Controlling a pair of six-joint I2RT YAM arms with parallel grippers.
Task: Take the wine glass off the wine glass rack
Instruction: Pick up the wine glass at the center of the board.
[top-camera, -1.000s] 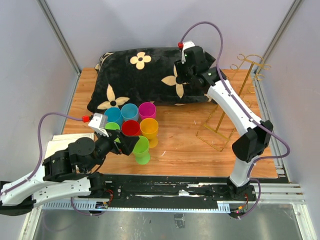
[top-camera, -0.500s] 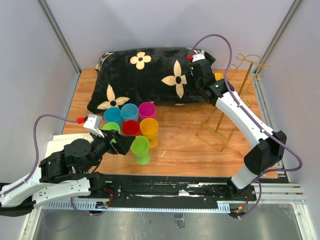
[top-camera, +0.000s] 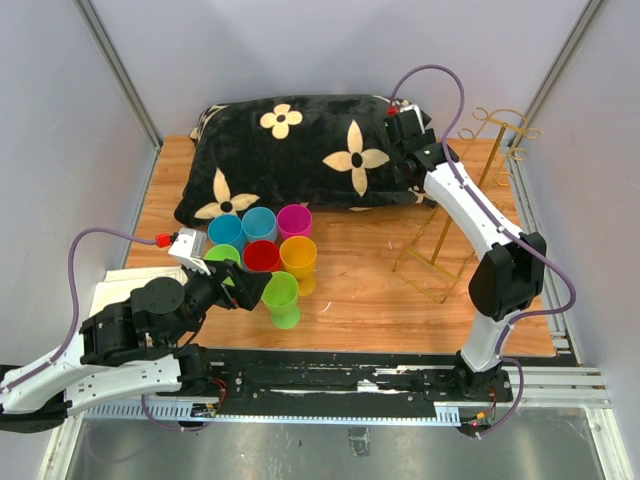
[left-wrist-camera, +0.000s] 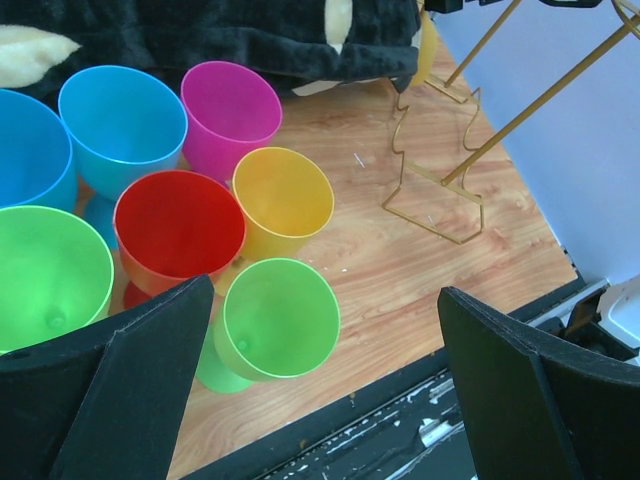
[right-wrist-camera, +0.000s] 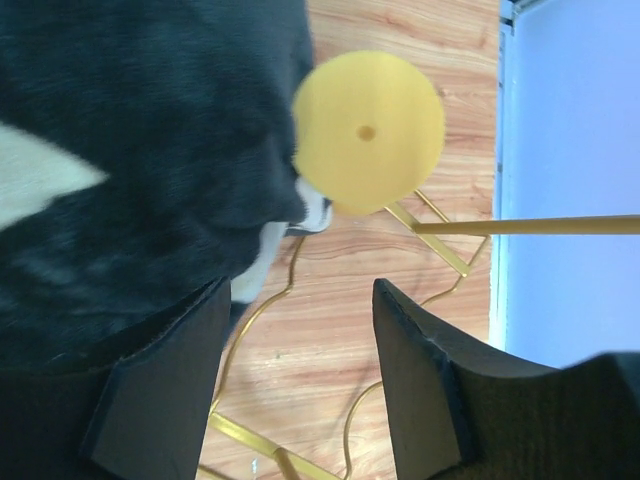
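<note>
Change: right gripper (right-wrist-camera: 290, 375) has been swung off the pillow (right-wrist-camera: 130, 130) to its rack-side edge | Pincers: right spread and empty; left gripper (left-wrist-camera: 325, 390) spread, held over the cups (left-wrist-camera: 180, 225) | Glass (right-wrist-camera: 368, 132): yellow foot seen just ahead of the right fingers, beside the rack (right-wrist-camera: 520, 226); hung or freed cannot be told | Meaning: an approach to the glass is judged likely.

A black plush cushion with cream flower shapes (top-camera: 300, 150) lies across the far part of the light wooden tabletop (top-camera: 370, 290). Just near of it, left of centre, plastic goblets stand clustered, touching or almost so: two blue ones (left-wrist-camera: 120, 125), a magenta one (left-wrist-camera: 232, 110), a red one (left-wrist-camera: 180, 228), an orange-yellow one (left-wrist-camera: 283, 200) and two green ones (left-wrist-camera: 280, 320). A white sheet (top-camera: 125, 280) lies at the near left corner.
</note>
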